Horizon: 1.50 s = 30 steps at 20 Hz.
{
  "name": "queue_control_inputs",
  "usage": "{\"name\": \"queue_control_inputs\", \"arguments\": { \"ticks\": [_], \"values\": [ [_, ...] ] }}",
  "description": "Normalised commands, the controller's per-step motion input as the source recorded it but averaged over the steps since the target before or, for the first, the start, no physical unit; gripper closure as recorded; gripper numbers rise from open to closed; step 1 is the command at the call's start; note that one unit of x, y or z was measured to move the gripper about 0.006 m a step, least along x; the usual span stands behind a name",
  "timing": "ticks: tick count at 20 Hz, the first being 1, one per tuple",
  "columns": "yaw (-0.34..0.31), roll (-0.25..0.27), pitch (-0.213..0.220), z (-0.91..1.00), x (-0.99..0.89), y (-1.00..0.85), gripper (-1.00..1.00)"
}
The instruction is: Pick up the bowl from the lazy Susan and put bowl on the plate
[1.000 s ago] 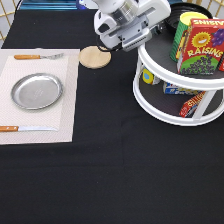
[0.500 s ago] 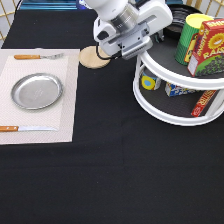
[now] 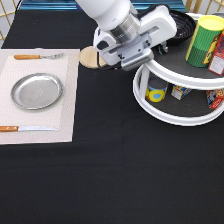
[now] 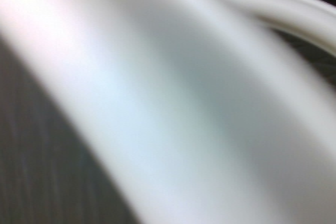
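A black cloth covers the table [image 3: 100,180]. Nearest, on a pale mat at the exterior view's left, the plate [image 3: 36,91] lies bare. Farther back, the gripper [image 3: 150,52] is pressed close to the lazy Susan [image 3: 175,107] rim; it is open. The bowl [image 3: 184,25] is seen on the upper tier behind it. A knock against the rim could be risked, spinning the tray or toppling the can [image 3: 204,41].
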Motion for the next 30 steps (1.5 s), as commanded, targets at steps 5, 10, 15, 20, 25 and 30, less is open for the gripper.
{"name": "queue_control_inputs", "arguments": {
  "ticks": [5, 10, 15, 20, 25, 30],
  "values": [
    [0.030, 0.045, 0.123, 0.19, 0.47, -0.11, -1.00],
    [0.024, 0.000, 0.014, 0.95, -0.03, -0.16, -1.00],
    [0.004, -0.038, -0.125, 1.00, -0.27, -0.07, -1.00],
    [0.000, -0.123, -0.212, 0.94, -0.55, 0.13, -1.00],
    [0.002, -0.213, -0.284, 0.62, -0.75, 0.29, -1.00],
    [0.003, -0.255, -0.271, 0.26, -0.78, 0.23, -1.00]
  ]
}}
